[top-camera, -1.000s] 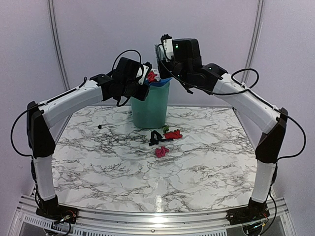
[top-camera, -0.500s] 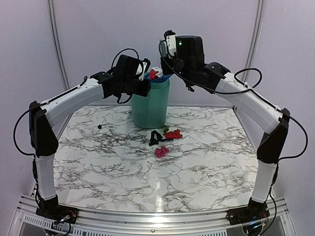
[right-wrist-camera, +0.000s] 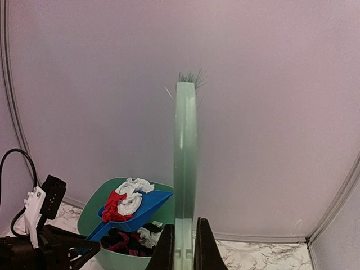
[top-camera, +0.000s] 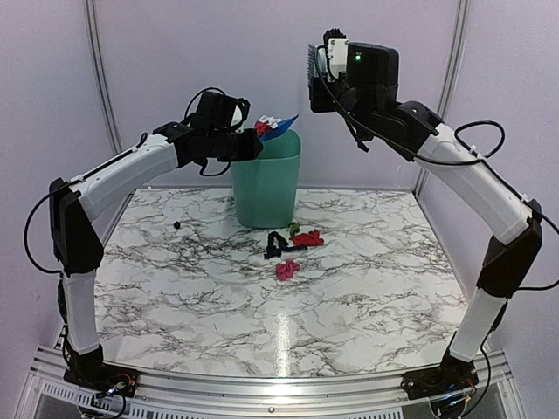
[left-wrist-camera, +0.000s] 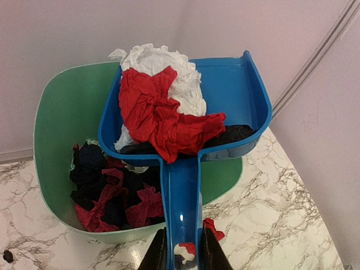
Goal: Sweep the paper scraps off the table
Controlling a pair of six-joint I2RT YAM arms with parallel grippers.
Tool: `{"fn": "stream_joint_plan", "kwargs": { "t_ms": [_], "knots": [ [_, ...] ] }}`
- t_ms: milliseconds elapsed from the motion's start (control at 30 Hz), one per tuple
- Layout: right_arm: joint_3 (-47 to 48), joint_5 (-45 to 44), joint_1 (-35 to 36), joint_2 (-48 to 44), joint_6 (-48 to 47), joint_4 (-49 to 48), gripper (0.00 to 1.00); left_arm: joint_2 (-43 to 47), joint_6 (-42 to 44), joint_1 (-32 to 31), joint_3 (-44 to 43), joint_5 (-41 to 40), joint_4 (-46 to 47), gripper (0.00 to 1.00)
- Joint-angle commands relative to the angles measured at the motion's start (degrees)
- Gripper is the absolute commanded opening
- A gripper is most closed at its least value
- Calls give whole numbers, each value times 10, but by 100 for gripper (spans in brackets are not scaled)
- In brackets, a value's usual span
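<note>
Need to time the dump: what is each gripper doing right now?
Left gripper: closed on the blue dustpan handle.
Right gripper: closed on the green brush handle.

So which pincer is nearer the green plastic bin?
Left. The left pincer holds a blue plastic dustpan over the green plastic bin; the right pincer hangs higher, to its right.

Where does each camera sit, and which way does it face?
Top external: high behind the robot, facing the table; both arms show.
Left wrist: looks down on the dustpan over the bin; left gripper shows.
Right wrist: looks along the upright brush at the wall; right gripper shows.
Shared: dustpan and bin, in all three.
</note>
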State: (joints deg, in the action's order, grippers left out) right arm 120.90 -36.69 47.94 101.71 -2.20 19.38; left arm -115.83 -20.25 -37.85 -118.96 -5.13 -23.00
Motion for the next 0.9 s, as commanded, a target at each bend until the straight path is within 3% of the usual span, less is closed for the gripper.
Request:
{"fn": "stream_joint_plan", "kwargs": {
  "t_ms": [0, 867],
  "knots": [
    [-3, -19, -4, -15, 19, 5, 0, 4, -72, 11, -17, 22, 7, 0],
    [-102, -58, -4, -113, 190, 116, 0, 25, -340, 60, -2, 157, 32, 0]
  ]
}}
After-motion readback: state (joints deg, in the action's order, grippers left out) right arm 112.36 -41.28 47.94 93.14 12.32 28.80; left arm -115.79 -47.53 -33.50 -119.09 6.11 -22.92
